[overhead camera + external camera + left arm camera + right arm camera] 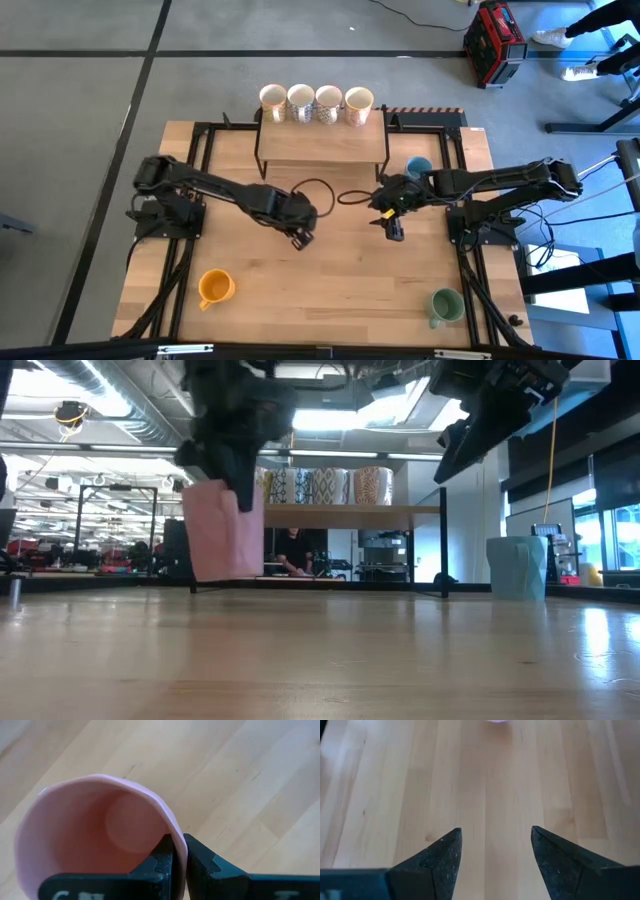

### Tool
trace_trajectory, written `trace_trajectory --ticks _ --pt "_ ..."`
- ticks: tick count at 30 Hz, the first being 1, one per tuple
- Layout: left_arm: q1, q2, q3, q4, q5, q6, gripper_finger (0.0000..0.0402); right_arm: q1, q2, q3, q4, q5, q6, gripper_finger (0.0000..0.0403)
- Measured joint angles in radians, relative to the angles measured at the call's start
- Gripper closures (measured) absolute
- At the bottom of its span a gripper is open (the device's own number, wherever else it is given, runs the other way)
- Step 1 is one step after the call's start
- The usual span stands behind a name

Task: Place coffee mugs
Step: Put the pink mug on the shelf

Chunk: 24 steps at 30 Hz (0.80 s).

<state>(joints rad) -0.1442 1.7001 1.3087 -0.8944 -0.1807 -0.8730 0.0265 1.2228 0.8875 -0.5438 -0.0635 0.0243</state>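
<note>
A pink mug [222, 535] [95, 835] hangs above the middle of the wooden table, with my left gripper [303, 238] [178, 852] shut on it. My right gripper [394, 232] [495, 845] hovers open to its right, nothing between its fingers. Several white patterned mugs [315, 103] stand in a row on top of the black-framed shelf [322, 150] at the far edge. A light blue mug [418, 167] stands on its base right of the shelf. An orange mug [215, 288] stands near left and a green mug [445, 305] near right. My left gripper pinches the pink mug's wall at the rim [180, 837], one finger [165, 857] inside the cup and one finger [200, 862] outside. The fingers come from above, pointing steeply down. The mug hangs below them, mouth up and about upright, its base [222, 575] clear of the table.
Bare tabletop lies under and in front of both grippers [340, 290]. Black frame rails [185, 270] run along the table's left and right sides. A red case [493, 40] and a person's legs are on the floor beyond the far right corner.
</note>
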Motion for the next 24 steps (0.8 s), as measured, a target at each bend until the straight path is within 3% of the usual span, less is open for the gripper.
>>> trace_trajectory --ticks 6,15,24 --pt "-0.024 0.101 0.056 0.001 0.006 -0.001 0.038 0.0 0.0 0.0 -0.03 0.0 -0.03 0.0173" --pt "-0.03 0.128 0.058 0.013 0.015 -0.016 0.0375 -0.001 0.0 0.0 -0.033 0.0 -0.079 0.0173" --pt "-0.029 0.128 0.058 0.019 0.028 -0.036 0.0321 -0.001 0.0 0.0 -0.035 0.0 -0.086 0.0173"
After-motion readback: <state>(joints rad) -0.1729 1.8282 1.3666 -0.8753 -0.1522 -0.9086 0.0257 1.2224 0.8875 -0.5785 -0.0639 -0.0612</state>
